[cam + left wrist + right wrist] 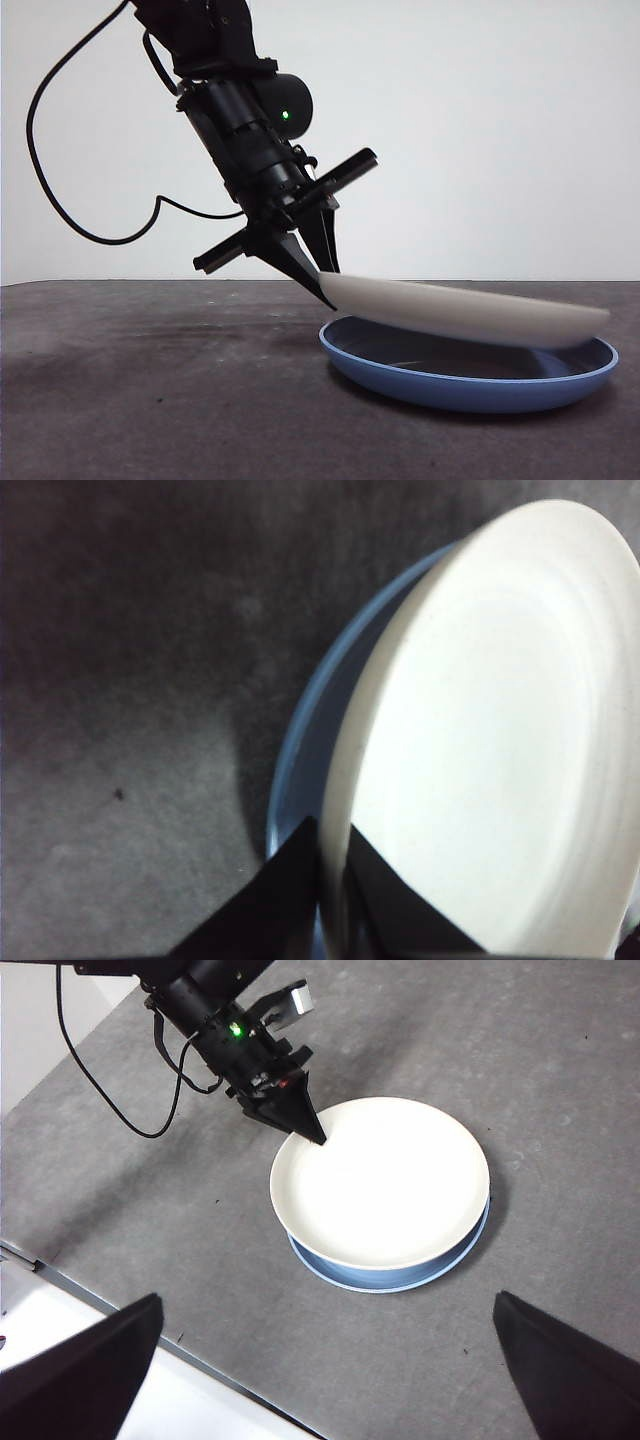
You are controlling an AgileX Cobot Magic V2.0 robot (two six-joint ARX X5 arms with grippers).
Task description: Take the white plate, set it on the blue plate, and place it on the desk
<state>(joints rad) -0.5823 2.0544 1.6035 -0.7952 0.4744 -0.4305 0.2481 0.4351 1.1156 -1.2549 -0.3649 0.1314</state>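
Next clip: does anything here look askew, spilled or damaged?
Only the round cream-white plate sits askew: the left pincer pinches its rim on one side and holds that side up, while the far side dips into the glossy blue plate on the dark grey desk. Nothing looks spilled or damaged. The right pincer waits, open.

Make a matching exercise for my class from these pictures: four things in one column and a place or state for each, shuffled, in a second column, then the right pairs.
Column 1
1. white plate
2. blue plate
3. left gripper
4. right gripper

Column 2
A. lies flat on the desk
B. open, high above the desk, holding nothing
C. tilted, one edge raised
D. shut on a plate's rim

Pairs: 1-C, 2-A, 3-D, 4-B
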